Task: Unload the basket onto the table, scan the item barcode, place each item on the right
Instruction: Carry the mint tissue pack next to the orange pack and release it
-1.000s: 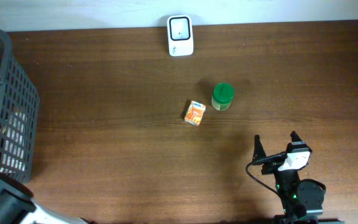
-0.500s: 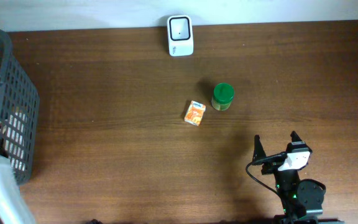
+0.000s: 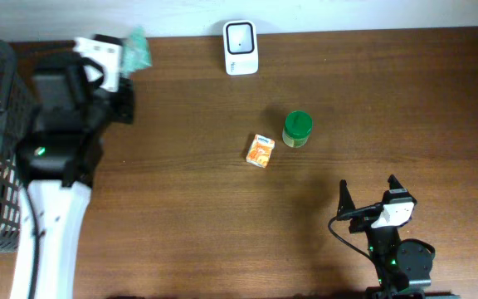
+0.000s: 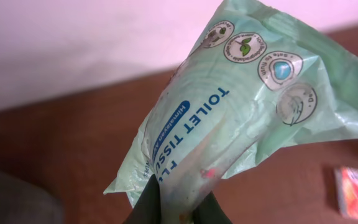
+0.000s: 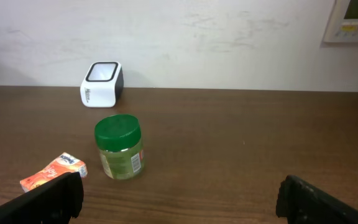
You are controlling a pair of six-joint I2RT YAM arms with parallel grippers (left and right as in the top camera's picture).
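Holding the tissue pack (image 4: 241, 118) by its lower end, the left gripper (image 4: 178, 202) is closed tight on it at the far left of the table (image 3: 181, 216). The scanner (image 3: 241, 47) lies to the pack's right along the far edge, nearest the left arm. The right gripper (image 3: 368, 189) stands wide open, empty, near right

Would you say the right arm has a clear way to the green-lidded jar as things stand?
Probably yes: the right gripper is open and bare table lies between it and the green-lidded jar.
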